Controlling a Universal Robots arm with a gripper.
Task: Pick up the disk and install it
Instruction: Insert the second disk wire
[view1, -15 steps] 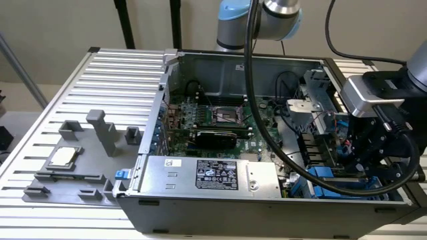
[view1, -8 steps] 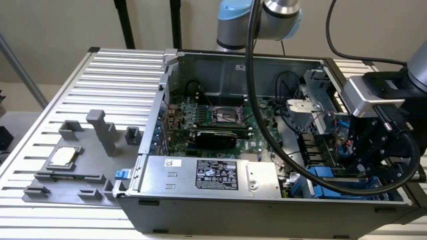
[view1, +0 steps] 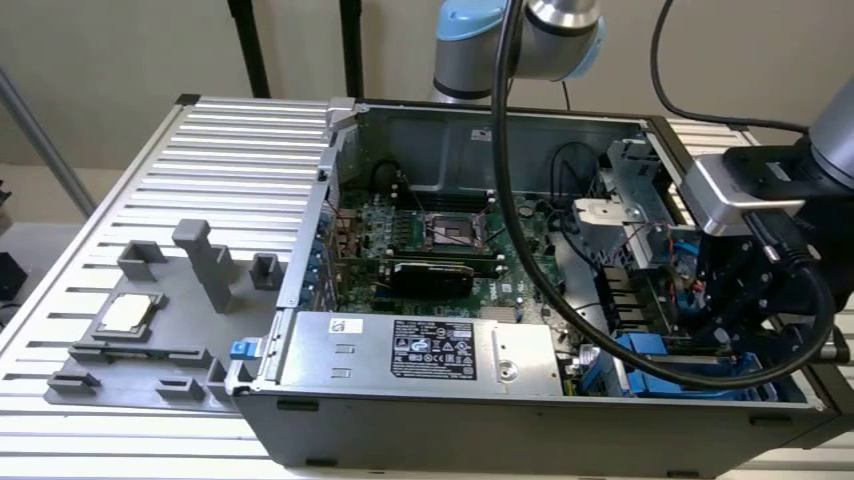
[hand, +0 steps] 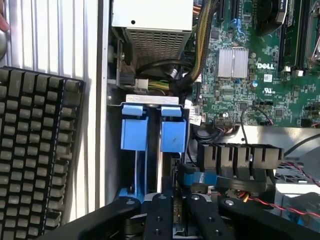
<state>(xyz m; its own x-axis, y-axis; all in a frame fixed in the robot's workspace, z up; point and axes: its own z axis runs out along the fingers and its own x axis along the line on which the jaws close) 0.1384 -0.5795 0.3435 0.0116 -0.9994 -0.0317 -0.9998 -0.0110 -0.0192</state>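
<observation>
Sitting just beside tool (hand: 175, 220) (bay-mounted): disk (hand: 172, 135).

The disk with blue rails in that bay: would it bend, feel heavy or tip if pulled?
Probably stiff: the disk looks like a flat slab framed by blue plastic rails. Likely heavy for its size, if it is metal. It stands on edge in the bay, whose walls should keep it from tipping; the smooth rails may slide easily.

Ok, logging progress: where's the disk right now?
The disk stands on edge in the case's drive bay beside another blue carrier, under the gripper, at the exterior view's lower right.
</observation>
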